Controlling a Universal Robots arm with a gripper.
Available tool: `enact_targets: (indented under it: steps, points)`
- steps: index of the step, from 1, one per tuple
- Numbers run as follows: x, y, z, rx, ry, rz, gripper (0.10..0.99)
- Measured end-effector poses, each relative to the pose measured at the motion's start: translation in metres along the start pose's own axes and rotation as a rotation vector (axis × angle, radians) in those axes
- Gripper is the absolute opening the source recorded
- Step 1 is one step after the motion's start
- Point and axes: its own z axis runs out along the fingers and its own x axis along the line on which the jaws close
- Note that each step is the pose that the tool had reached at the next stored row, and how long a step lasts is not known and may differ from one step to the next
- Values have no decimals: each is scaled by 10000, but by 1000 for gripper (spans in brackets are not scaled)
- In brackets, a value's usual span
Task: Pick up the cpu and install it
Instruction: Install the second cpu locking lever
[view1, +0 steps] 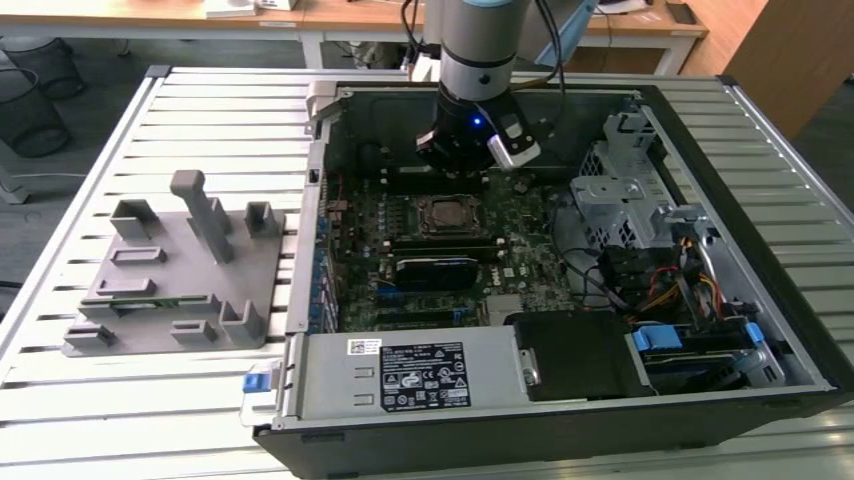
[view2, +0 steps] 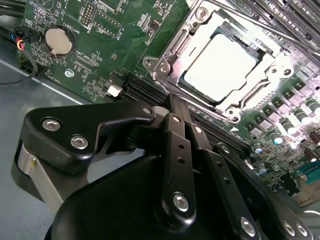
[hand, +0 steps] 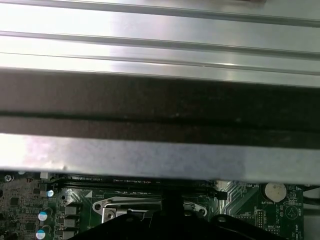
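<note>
The open computer case (view1: 747, 130) is set on a slatted table (view1: 200, 110), with a grey fixture (view1: 174, 280) beside it on the exterior view's left. The cpu (view2: 217, 67) is seen lying flat in the metal socket (view2: 170, 50) on the green board (view2: 100, 45). The gripper (view2: 172, 107) is held just above the board near the socket, its fingers pressed together on nothing.

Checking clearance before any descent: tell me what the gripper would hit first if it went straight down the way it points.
Probably the black memory slots beside the socket; the gripper hangs close by the socket and depth is unclear.
</note>
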Motion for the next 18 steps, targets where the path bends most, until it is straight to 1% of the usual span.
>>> enact_targets:
  steps: [14, 18]
  points:
    - [2, -54, -6, 0, 0, 0, 106]
    - [4, -92, -11, -1, -1, -1, 106]
